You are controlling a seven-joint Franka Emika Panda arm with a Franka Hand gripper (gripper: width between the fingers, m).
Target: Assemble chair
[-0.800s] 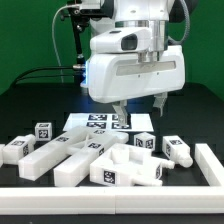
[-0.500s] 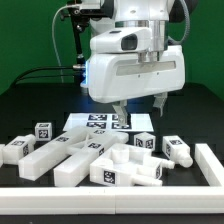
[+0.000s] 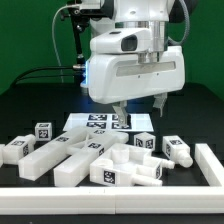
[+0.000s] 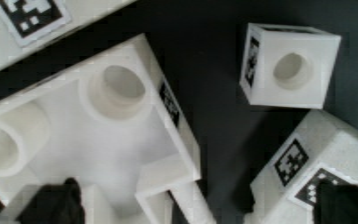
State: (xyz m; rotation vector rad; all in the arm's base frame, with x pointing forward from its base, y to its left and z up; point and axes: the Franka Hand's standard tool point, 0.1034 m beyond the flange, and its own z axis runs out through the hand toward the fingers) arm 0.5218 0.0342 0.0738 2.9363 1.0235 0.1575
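The exterior view faces the arm [image 3: 135, 60] from low across the desk [image 3: 20, 112] at moderate range; the wrist view looks down, close on the chair parts [image 4: 87, 120], which both views share.

The chair parts [image 3: 85, 155] are shiny white. They have little square tags [image 3: 43, 131] with black and white blocky patterns. The table [image 3: 25, 110] under them is black, and the wall [image 3: 25, 40] behind is green. The robot arm [image 3: 135, 65] is white, with a bit of blue glow on one side. The marker board [image 3: 78, 120] is white with black-and-white squares too. Up close, the big block [image 4: 87, 115] is white, with a black-and-white tag on its edge.
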